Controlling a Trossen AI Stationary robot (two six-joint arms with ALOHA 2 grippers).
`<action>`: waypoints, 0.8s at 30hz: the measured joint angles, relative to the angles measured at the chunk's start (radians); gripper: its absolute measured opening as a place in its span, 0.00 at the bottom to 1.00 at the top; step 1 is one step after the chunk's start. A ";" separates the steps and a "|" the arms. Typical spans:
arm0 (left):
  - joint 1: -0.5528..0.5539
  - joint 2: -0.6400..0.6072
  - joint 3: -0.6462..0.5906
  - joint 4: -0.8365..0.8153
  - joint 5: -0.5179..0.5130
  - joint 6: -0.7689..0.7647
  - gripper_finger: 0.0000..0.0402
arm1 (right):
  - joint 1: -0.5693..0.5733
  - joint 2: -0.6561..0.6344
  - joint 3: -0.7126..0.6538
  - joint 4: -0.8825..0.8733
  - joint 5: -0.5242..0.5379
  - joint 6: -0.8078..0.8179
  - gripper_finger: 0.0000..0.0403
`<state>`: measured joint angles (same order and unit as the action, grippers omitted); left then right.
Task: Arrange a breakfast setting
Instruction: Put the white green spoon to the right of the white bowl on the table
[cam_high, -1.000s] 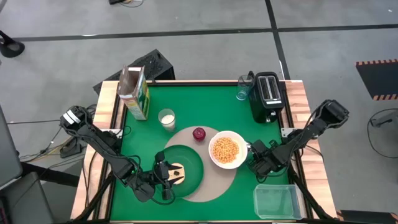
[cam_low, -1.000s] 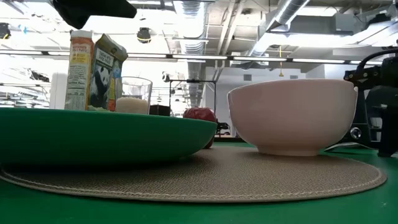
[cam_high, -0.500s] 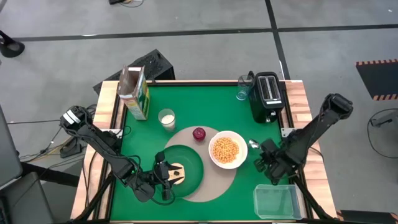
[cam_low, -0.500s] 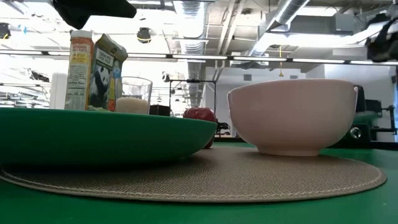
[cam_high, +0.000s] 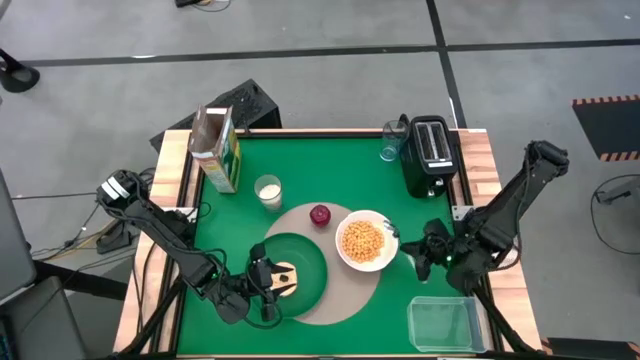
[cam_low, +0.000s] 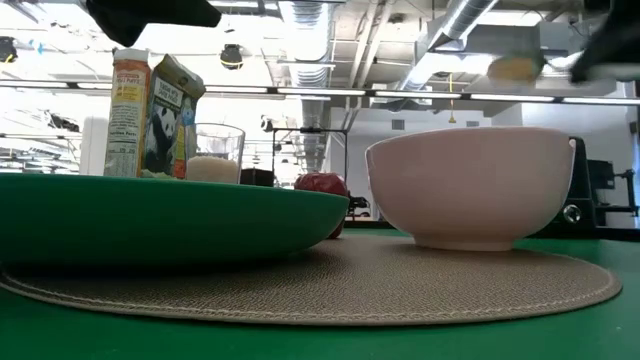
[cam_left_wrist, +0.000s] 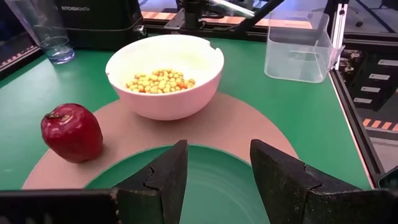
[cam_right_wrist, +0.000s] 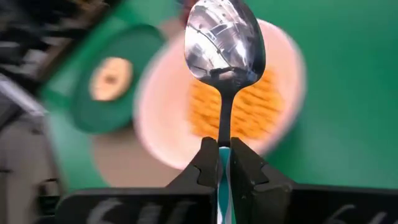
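Observation:
On the round beige placemat (cam_high: 345, 295) sit the dark green plate (cam_high: 310, 262) with the pale bagel (cam_high: 284, 278) on it, the white bowl (cam_high: 364, 241) of cereal and the red apple (cam_high: 320, 214). The milk glass (cam_high: 268, 190) and the cereal box (cam_high: 218, 148) stand at the far left. My right gripper (cam_high: 405, 241) hangs just right of the bowl, shut on the metal spoon (cam_right_wrist: 225, 40). My left gripper (cam_left_wrist: 217, 177) stands open above the plate's near left part, over the bagel, with nothing between its fingers. My right gripper pinches the spoon's handle (cam_right_wrist: 224, 138) between its two fingers, a little behind the spoon's head. The spoon sticks out ahead of the fingers, in line with them, toward the table's left. It is lifted clear, its head (cam_high: 391, 229) over the white bowl's right rim.
A black toaster (cam_high: 430, 155) and an empty glass (cam_high: 390, 148) stand at the far right corner. A clear plastic container (cam_high: 443, 322) sits at the near right. Bare green table lies between the placemat and the far edge.
My right gripper has risen from the table right of the bowl and tipped up from steeply downward toward level, carrying the spoon. The spoon is now lifted clear of the table, its head at the bowl's right rim.

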<state>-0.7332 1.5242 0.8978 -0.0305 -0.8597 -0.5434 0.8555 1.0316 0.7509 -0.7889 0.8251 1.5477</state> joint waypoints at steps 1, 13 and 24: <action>0.003 0.000 0.000 0.004 0.000 0.000 0.41 | -0.004 0.000 0.000 0.055 0.015 -0.058 0.07; 0.089 0.000 0.000 0.174 0.250 0.005 0.64 | -0.137 0.143 0.002 0.871 -0.083 -0.876 0.07; 0.118 0.091 0.001 0.581 0.352 0.221 0.72 | -0.317 0.444 0.002 1.668 -0.610 -1.261 0.07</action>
<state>-0.6155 1.6153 0.8986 0.5506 -0.5072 -0.3220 0.5384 1.4758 0.7525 0.8792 0.2153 0.2869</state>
